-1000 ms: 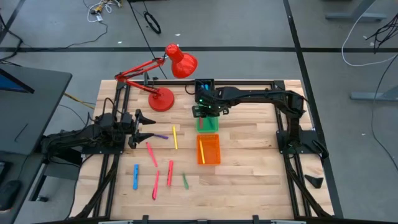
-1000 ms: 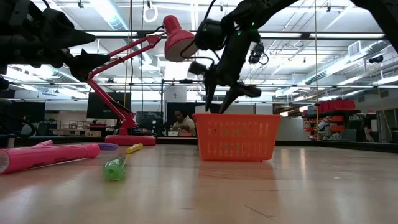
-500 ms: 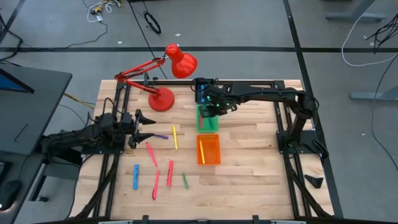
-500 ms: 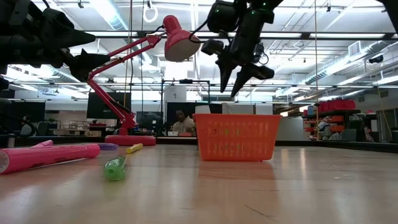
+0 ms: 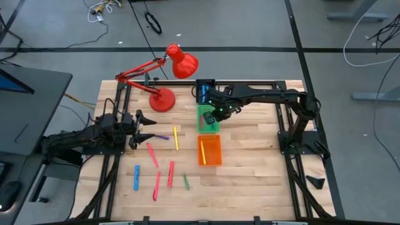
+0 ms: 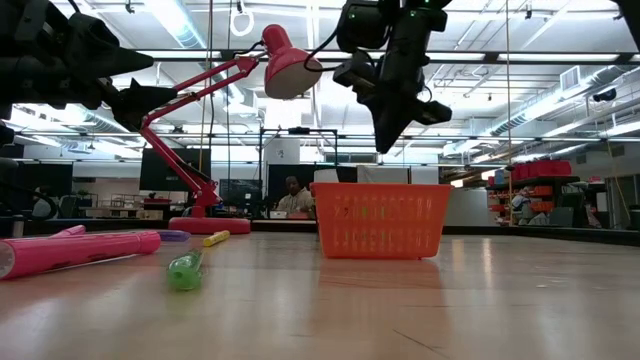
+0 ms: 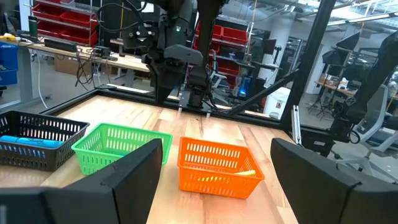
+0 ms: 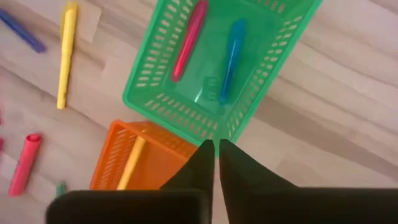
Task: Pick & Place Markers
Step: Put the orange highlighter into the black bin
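Markers point(image 5: 154, 156) lie scattered on the bench point(image 5: 250, 162) left of the green tray point(image 5: 209, 119), which holds a red and a blue one. Right hand point(image 5: 220, 112) hovers above it, fingers pinched together, empty; left hand point(image 5: 148, 129) waits wide beside the loose markers.

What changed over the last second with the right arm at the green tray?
The right gripper rose from low over the green tray, shifted slightly right, and its fingers went from spread to shut, empty. A red and a blue marker lie in the tray. The left gripper, open, and the table markers stayed put.
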You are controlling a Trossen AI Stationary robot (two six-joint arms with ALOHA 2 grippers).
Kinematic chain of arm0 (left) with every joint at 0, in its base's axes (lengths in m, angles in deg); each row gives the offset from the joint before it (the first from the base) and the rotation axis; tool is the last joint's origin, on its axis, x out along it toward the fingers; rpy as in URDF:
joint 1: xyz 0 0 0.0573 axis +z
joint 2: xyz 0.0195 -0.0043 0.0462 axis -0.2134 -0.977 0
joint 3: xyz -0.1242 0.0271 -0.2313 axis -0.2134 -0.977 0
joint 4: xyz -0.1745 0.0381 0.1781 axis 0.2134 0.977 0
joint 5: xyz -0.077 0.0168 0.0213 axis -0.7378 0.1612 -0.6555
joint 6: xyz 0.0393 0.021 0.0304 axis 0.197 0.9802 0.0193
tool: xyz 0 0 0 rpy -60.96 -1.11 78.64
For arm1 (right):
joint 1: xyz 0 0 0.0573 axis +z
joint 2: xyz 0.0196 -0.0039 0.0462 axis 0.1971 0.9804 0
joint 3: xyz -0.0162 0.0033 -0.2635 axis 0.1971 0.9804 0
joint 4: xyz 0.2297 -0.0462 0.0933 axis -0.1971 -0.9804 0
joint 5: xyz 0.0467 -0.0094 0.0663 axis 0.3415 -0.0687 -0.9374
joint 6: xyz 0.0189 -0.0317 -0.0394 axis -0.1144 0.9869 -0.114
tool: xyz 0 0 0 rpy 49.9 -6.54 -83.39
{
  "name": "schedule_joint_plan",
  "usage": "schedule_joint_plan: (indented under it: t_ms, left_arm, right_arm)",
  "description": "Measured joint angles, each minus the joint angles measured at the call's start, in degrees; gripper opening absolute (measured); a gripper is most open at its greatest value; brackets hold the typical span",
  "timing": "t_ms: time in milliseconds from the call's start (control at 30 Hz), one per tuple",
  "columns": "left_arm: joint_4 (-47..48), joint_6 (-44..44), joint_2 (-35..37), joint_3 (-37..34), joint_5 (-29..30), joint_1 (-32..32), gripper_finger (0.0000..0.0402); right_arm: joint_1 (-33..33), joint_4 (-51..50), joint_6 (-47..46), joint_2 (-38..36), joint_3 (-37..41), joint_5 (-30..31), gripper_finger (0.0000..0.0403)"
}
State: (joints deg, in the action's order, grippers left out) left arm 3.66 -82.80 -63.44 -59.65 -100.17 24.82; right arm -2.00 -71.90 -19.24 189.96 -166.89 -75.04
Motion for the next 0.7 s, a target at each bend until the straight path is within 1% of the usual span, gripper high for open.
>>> schedule_joint_plan:
  t_ms: [133, 233, 333, 467, 700]
  left_arm:
    - [0.0, 0.0, 0.0, 0.0, 0.0, 0.0, 0.0307]
    - [0.0, 0.0, 0.0, 0.0, 0.0, 0.0, 0.0307]
    - [0.0, 0.0, 0.0, 0.0, 0.0, 0.0, 0.0307]
    - [0.0, 0.0, 0.0, 0.0, 0.0, 0.0, 0.0307]
    - [0.0, 0.0, 0.0, 0.0, 0.0, 0.0, 0.0307]
  right_arm:
    - [0.0, -0.2, 1.9, -0.4, 0.0, 0.0, 0.0005]
    - [0.0, 1.9, 5.1, -2.1, 1.7, 0.0, 0.0005]
    - [-0.4, 9.6, 7.3, -6.4, 8.0, 0.0, 0.0009]
    - [-1.3, 21.3, 7.9, -13.7, 17.8, 0.0, 0.001]
    - [-4.1, 42.2, 13.5, -26.6, 35.1, 0.2, 0.001]
